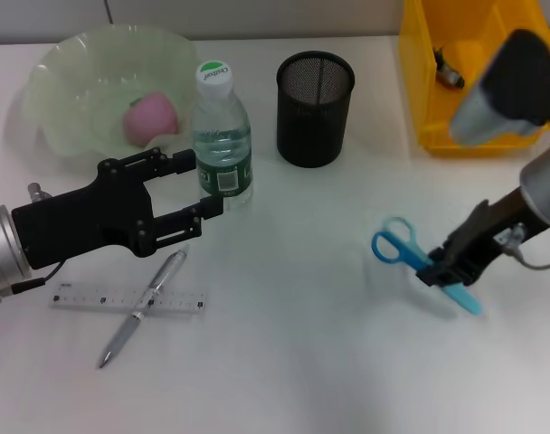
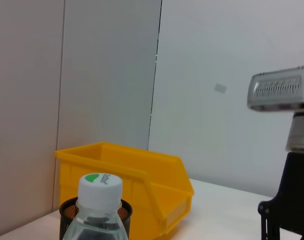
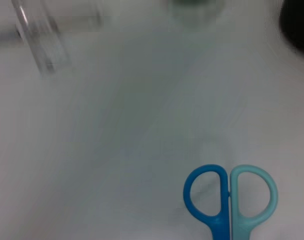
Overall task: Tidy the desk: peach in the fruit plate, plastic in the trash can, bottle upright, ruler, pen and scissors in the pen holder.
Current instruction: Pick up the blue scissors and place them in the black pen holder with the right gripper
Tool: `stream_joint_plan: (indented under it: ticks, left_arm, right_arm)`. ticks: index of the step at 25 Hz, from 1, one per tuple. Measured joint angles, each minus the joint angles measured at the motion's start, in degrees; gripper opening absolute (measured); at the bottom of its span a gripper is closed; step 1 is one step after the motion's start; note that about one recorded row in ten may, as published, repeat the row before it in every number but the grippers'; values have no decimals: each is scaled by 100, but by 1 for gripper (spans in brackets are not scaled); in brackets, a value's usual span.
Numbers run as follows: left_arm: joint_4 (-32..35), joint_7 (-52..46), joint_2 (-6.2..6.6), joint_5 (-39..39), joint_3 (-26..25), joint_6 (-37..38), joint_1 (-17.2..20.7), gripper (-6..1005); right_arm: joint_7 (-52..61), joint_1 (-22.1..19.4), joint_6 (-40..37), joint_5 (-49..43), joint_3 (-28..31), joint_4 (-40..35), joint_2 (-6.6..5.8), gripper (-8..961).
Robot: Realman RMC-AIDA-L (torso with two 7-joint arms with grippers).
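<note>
Scissors are coming up off the table, handles pointing away from my right gripper, which is down over the blades. Those black fingers have closed on the blades.

Left gripper stands spread wide, fingertips just in front of the upright bottle near its label, not pinching it. Ruler and pen lie crossed just below those fingers, pen on top.

Risks, as I judge them: a grip on thin flat blades could slip or pivot on lifting, and the handles might catch the pen holder's rim. Pushing the left fingers forward carelessly could tip the bottle.

Containers: fruit plate beyond the left fingers holds the peach. Mesh pen holder looks empty. Yellow bin beyond the right fingers holds a small dark item I cannot identify.
</note>
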Motion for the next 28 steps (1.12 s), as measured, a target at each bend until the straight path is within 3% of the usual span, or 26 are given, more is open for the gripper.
stream_joint_plan:
  ticks: [2, 7, 11, 12, 15, 22, 28]
  left_arm:
    - [0, 0, 0, -2, -4, 40, 1, 694]
    - [0, 0, -11, -3, -8, 110, 2, 694]
    - [0, 0, -16, -3, 12, 183, -33, 694]
    - [0, 0, -17, -3, 16, 194, -42, 694]
    - [0, 0, -18, -3, 20, 195, -43, 693]
    - [0, 0, -19, -2, 38, 273, -17, 693]
    - [-57, 0, -32, -2, 75, 284, -36, 693]
  right_arm:
    - [-440, -385, 162, 647, 467, -122, 0, 227]
    - [-1370, -869, 287, 1886, 1291, 22, -7, 230]
    - [-1970, -987, 320, 2558, 1718, 333, 1, 232]
    - [-2418, -1025, 375, 3091, 1970, 634, 3, 233]
    - [-2856, -1046, 414, 3520, 2173, 909, 2, 234]
    - [-5210, -913, 579, 5371, 3038, 2342, -5, 238]
    - [-6439, -663, 910, 6654, 3195, 3425, -9, 242]
